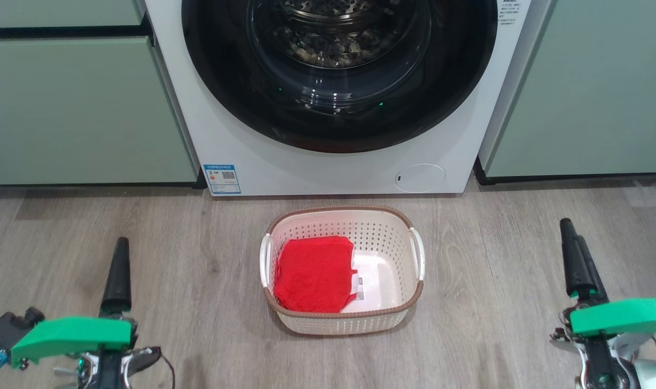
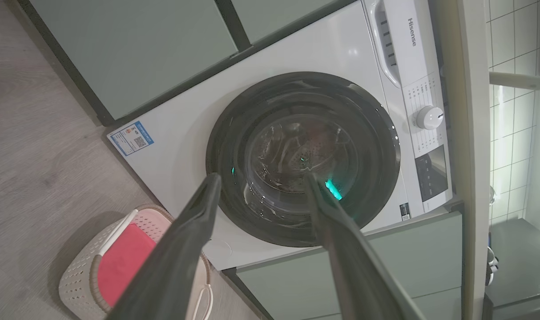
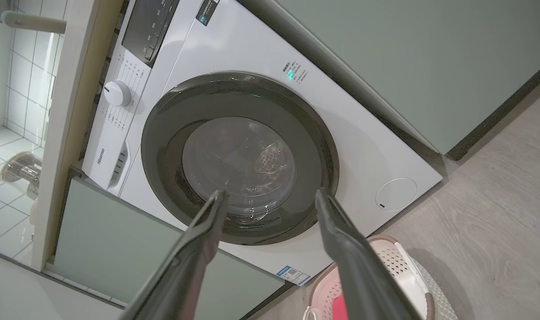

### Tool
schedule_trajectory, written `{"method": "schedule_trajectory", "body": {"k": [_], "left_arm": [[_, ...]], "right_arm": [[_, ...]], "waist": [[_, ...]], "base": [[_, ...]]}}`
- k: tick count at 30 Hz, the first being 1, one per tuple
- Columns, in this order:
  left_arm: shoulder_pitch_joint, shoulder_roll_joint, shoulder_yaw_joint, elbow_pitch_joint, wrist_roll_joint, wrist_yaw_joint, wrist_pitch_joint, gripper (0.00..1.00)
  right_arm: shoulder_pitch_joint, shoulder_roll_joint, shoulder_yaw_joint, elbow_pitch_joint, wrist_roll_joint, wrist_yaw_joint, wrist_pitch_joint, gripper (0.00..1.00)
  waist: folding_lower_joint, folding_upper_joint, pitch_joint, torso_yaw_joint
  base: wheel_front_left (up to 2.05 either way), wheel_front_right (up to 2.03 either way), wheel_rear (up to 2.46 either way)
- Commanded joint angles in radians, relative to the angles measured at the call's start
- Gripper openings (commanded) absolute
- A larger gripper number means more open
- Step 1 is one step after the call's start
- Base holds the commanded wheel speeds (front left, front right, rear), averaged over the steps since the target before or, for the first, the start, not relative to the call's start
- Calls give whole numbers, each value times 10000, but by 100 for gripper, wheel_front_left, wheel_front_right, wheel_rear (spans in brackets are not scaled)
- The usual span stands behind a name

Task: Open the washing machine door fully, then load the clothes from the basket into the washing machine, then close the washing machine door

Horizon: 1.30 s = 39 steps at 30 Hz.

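The white washing machine stands straight ahead. Its door, a glossy black ring around clear glass, lies flush against the front. On the floor just before it sits the cream basket, with the folded red clothes in its left half. My left gripper hangs open and empty, low and to the left of the basket, one dark finger pointing at the machine. My right gripper is open and empty too, off to the basket's right, its finger also raised towards the machine.
Pale green cabinets flank the machine on both sides. The floor is grey wood plank, bare between each gripper and the basket. The machine's control dial sits on its top panel; a tiled room lies beyond.
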Motion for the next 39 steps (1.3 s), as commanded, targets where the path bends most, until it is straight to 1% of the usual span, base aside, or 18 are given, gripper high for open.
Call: {"method": "schedule_trajectory", "body": {"k": [1, 6, 10, 12, 14, 15, 17, 22, 27, 33, 36, 39], "left_arm": [[-516, 95, 13, -583, 380, 133, -145, 100], [-471, 100, -245, -1023, 1260, 351, -291, 100], [-425, 105, -491, -1293, 1786, 654, -408, 100], [-416, 107, -633, -1406, 2149, 671, -467, 100], [-408, 109, -789, -1520, 2573, 724, -525, 100], [-408, 109, -789, -1520, 2573, 724, -525, 100], [-395, 111, -931, -1621, 2953, 846, -584, 100], [-358, 116, -1400, -1800, 4107, 1011, -730, 100], [-299, 121, -1919, -1755, 5262, 1168, -877, 100], [-327, 147, -2550, -1625, 6635, 1336, -1051, 100], [-359, 237, -2916, -1539, 7225, 1562, -1139, 100], [-320, 277, -3201, -1275, 7534, 1768, -1227, 100]], "right_arm": [[-406, -91, 158, -590, -654, 0, -163, 100], [-358, -96, 289, -869, -1630, 0, -310, 100], [-311, -101, 305, -1027, -2275, 0, -429, 100], [-296, -103, 321, -1094, -2563, 0, -488, 100], [-250, -105, 326, -1040, -2644, 0, -547, 100], [-250, -105, 326, -1040, -2644, 0, -547, 100], [-209, -108, 382, -926, -2751, 0, -606, 100], [-191, -113, 471, -836, -3525, 0, -753, 100], [-186, -119, 504, -633, -4091, 0, -901, 100], [-139, -125, 659, -419, -5098, 0, -1077, 100], [-160, -129, 676, -322, -5521, 0, -1166, 100], [-173, -132, 686, -221, -5828, 0, -1254, 100]], "waist": [[-1, 0, -9, 2], [-1, 0, -46, 12], [-1, 0, -72, 13], [-1, 0, -81, 9], [-1, 0, -93, 3], [-1, 0, -93, 3], [-1, 0, -106, -2], [-1, 0, -129, -21], [-1, 0, -145, -40], [-1, 0, -172, -39], [-1, 0, -184, -35], [-1, 0, -223, -37]], "base": [[0, 0, 0], [0, 0, 0], [0, 0, 0], [0, 0, 0], [0, 0, 0], [0, 0, 0], [0, 0, 0], [0, 0, 0], [0, 0, 0], [0, 0, 0], [0, 0, 0], [0, 0, 0]]}}
